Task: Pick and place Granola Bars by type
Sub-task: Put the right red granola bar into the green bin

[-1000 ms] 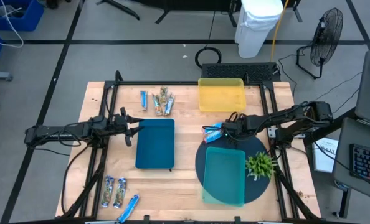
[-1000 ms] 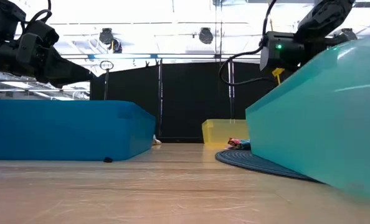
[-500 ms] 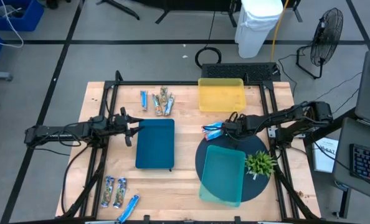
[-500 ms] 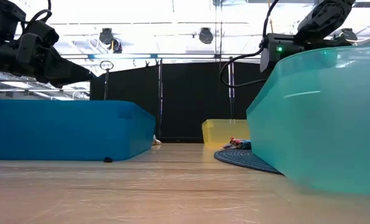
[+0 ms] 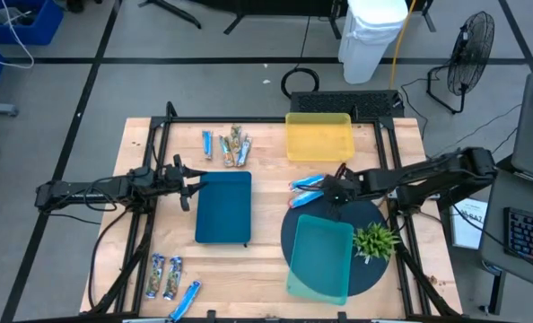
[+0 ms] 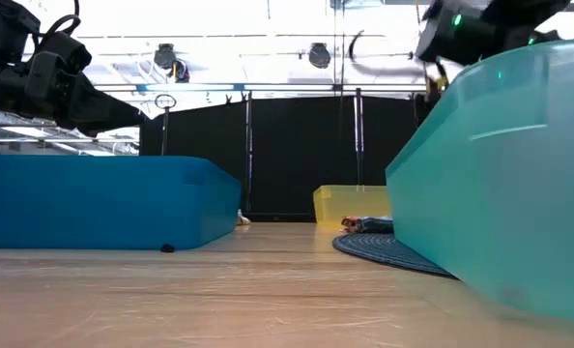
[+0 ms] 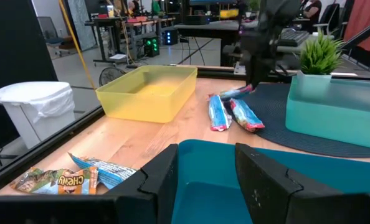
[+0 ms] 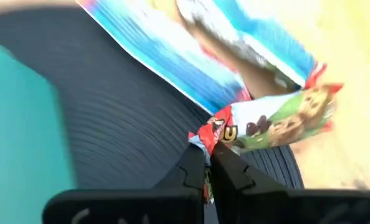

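My right gripper [image 5: 336, 190] is shut on a mottled red-and-green granola bar [image 8: 278, 118] at the far edge of the dark round mat [image 5: 374, 208]. Two blue bars [image 5: 306, 183] lie on the wood just beside it. More bars lie at the far left [image 5: 227, 144] and the near left [image 5: 164, 274]. My left gripper [image 5: 187, 187] stands open at the left rim of the dark blue tray [image 5: 223, 208], its fingers [image 7: 166, 177] apart above that rim. My right gripper pinches the mottled bar's crimped red wrapper end [image 8: 208, 138] between its two fingertips. The fingers slant down from the table's right side and lie crosswise to the bar, which sticks out beyond them over the mat's edge. Whether its far end rests on anything, I cannot tell.
A teal tray [image 5: 318, 260] sits on the round mat beside a small green plant [image 5: 374, 238]. A yellow tray [image 5: 318, 136] stands at the far edge. Bare wood lies between the dark blue tray and the mat.
My right gripper has risen and shifted a little. The teal tray has shifted and turned slightly on the mat.
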{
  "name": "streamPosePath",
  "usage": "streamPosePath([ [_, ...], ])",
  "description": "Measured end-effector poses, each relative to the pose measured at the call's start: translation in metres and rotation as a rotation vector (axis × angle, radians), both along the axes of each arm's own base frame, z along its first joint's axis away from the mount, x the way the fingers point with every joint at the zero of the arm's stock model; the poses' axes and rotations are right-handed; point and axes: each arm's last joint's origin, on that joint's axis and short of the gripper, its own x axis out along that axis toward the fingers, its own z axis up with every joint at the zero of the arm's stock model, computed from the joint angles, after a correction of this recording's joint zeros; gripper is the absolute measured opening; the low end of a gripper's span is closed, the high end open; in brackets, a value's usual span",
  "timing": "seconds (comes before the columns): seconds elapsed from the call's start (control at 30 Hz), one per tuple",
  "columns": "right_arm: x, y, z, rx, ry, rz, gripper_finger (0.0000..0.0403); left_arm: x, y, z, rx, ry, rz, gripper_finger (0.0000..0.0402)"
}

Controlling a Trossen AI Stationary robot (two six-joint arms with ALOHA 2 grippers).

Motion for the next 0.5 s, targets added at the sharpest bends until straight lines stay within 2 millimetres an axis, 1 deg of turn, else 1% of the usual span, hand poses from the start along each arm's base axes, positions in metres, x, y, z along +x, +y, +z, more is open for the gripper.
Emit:
streamPosePath([
  [0.27,-0.003,0.019,0.032,0.021,-0.258,0.095,0.0001,0.000,0.000,0.000,0.000,0.000,0.000,0.0161],
  [0.5,0.000,0.045,0.058,0.122,-0.502,0.303,0.0000,0.000,0.000,0.000,0.000,0.000,0.000,0.0161],
])
